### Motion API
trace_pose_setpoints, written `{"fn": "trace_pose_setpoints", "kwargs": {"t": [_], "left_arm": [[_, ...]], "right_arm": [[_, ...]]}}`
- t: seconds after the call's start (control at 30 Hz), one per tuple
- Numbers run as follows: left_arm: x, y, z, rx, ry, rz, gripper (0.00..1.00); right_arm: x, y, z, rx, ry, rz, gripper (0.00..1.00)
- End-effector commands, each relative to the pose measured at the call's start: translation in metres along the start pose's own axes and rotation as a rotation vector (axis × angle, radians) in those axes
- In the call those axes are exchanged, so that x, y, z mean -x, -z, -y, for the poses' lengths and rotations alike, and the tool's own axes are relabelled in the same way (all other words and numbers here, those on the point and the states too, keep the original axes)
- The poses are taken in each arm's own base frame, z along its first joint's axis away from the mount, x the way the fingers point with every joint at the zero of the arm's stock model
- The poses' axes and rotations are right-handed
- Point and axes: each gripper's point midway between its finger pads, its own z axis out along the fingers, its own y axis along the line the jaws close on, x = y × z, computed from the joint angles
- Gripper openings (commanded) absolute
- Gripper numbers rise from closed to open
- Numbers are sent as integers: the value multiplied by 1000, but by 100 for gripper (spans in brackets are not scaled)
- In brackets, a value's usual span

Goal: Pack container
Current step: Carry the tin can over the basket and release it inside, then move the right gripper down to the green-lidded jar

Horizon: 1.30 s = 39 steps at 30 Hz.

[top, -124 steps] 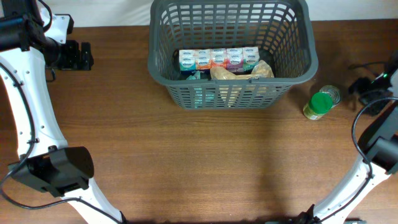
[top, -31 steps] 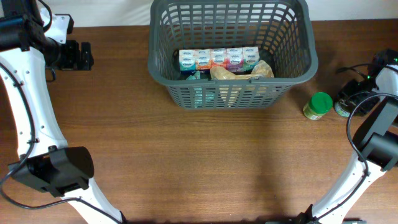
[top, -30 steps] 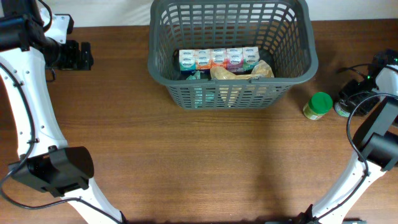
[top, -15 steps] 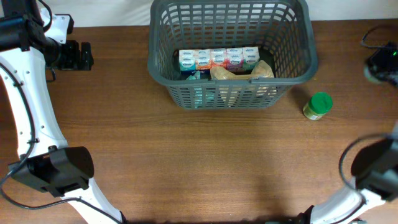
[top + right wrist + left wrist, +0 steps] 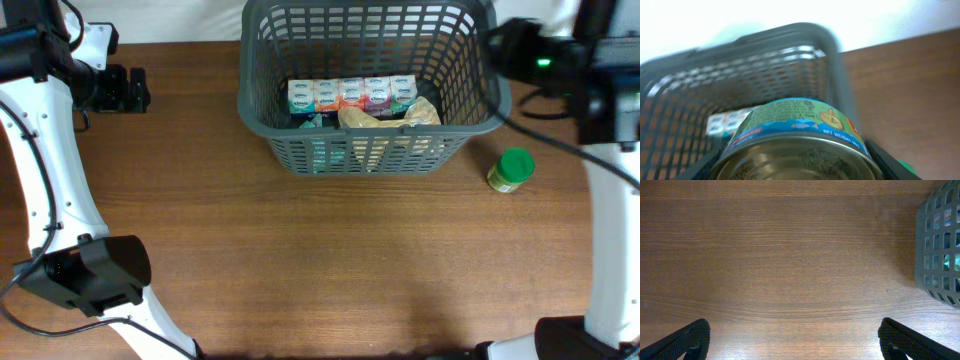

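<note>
The container, a dark grey slotted basket [image 5: 370, 145], stands at the back middle of the table and also shows in the right wrist view [image 5: 740, 65]. It holds a row of small colourful boxes [image 5: 352, 94] and a tan bag [image 5: 385, 117]. My right gripper [image 5: 510, 50] is blurred, raised over the basket's right rim. In the right wrist view the gripper [image 5: 799, 167] is shut on a metal tin can [image 5: 795, 117] with a blue and green label. My left gripper [image 5: 135, 90] is open and empty at the far left, with the basket's wall [image 5: 940, 245] at its view's right edge.
A jar with a green lid [image 5: 511, 170] stands on the table to the right of the basket's front corner; it shows as a green patch in the right wrist view [image 5: 905, 167]. Brown wooden table [image 5: 320, 260] lies in front of the basket.
My right gripper closed on the tin can beside the green-lidded jar, lifted it and swung up and left to the basket's right rim. The left arm has not moved.
</note>
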Motion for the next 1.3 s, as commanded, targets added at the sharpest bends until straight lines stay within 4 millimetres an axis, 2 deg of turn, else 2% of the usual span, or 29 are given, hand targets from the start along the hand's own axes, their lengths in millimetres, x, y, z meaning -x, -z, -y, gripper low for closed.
{"fn": "trace_pose_setpoints", "kwargs": {"t": [0.0, 0.13, 0.17, 0.2, 0.43, 0.57, 0.7, 0.77, 0.83, 0.9, 1.0, 1.1, 1.13, 1.2, 1.23, 1.27], "left_arm": [[0, 7, 1, -8, 17, 17, 99], [0, 7, 1, -8, 17, 17, 99], [0, 7, 1, -8, 17, 17, 99], [0, 7, 1, -8, 17, 17, 99], [0, 7, 1, -8, 17, 17, 99], [0, 7, 1, -8, 17, 17, 99], [0, 7, 1, -8, 17, 17, 99], [0, 7, 1, -8, 17, 17, 99], [0, 7, 1, -8, 17, 17, 99], [0, 7, 1, -8, 17, 17, 99], [0, 7, 1, -8, 17, 17, 99], [0, 7, 1, -8, 17, 17, 99], [0, 7, 1, -8, 17, 17, 99], [0, 7, 1, -8, 17, 17, 99], [0, 7, 1, -8, 17, 17, 99], [0, 7, 1, -8, 17, 17, 99]], "right_arm": [[-7, -20, -31, 13, 126, -16, 35], [-29, -59, -40, -24, 173, -100, 35], [-42, -79, -37, -41, 180, -154, 35], [-50, -91, -36, -50, 183, -187, 35], [-109, -166, -21, -108, 201, -396, 36], [-140, -192, -15, -121, 204, -497, 35], [-165, -204, -9, -134, 207, -578, 36], [-172, -207, -7, -140, 205, -595, 43], [-175, -208, -6, -139, 204, -600, 58], [-174, -208, -6, -138, 203, -597, 71], [-154, -196, -9, -129, 196, -549, 82], [-115, -171, -14, -109, 184, -453, 88], [-93, -155, -18, -97, 176, -394, 92], [-64, -131, -21, -82, 169, -314, 94], [-41, -108, -19, -86, 159, -248, 94], [-29, -96, -16, -97, 153, -214, 93]]}}
